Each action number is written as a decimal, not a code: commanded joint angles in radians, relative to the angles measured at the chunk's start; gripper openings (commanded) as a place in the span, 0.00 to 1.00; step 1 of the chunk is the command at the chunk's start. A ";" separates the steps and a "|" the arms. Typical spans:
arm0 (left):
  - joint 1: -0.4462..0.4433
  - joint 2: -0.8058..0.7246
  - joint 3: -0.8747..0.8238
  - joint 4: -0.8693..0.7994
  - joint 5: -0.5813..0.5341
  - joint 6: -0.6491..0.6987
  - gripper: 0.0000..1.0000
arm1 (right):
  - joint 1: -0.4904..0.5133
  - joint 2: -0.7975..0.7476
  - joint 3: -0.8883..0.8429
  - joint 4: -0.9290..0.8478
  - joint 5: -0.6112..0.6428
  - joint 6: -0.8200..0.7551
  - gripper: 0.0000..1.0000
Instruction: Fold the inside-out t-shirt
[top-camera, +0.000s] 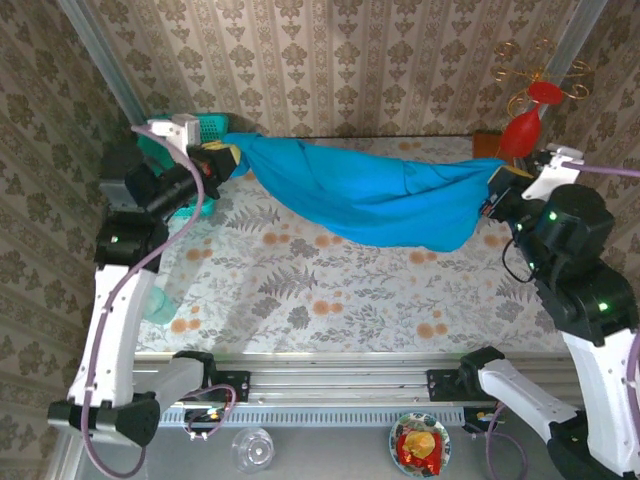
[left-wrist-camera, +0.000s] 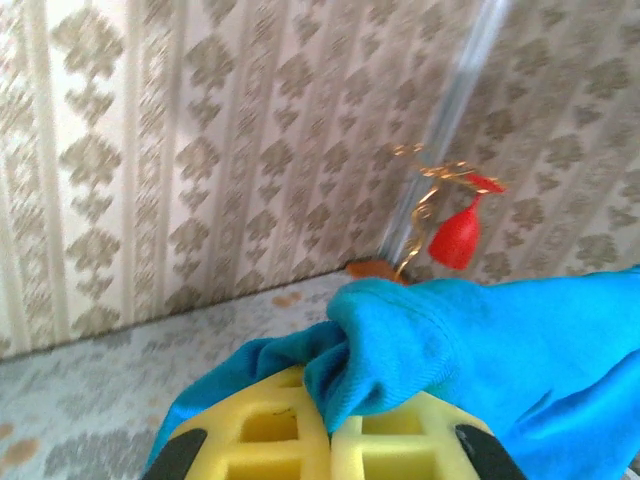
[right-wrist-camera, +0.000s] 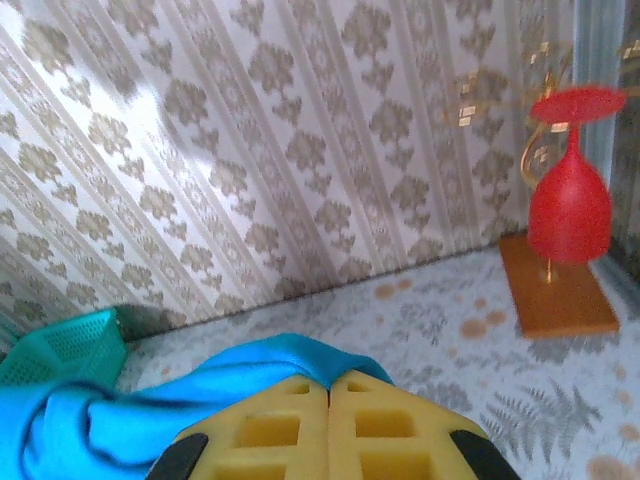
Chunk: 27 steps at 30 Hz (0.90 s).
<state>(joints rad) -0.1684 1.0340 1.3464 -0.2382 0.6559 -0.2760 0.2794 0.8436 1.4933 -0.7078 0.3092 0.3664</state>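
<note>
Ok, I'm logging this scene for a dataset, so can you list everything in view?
t-shirt: one, bright blue, stretched across the far side
basket: one, teal mesh, far left corner
glass: one, red, hanging on a gold wire stand, far right corner
table: one, floral cloth, under everything
left gripper: one, yellow, shut on the t-shirt's left end
right gripper: one, yellow, shut on its right end
</note>
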 joint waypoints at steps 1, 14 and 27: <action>0.008 -0.006 0.013 -0.017 0.003 0.051 0.00 | -0.004 0.028 0.067 0.026 0.064 -0.084 0.00; 0.014 0.425 -0.124 -0.178 -0.173 -0.021 0.05 | -0.178 0.645 0.184 -0.088 -0.092 -0.035 0.24; 0.034 0.503 -0.242 -0.137 -0.182 -0.038 0.41 | -0.034 0.622 -0.178 -0.086 -0.277 0.068 0.42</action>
<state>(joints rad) -0.1478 1.5692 1.1202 -0.3996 0.4881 -0.2989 0.1967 1.4994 1.3788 -0.7750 0.0895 0.3908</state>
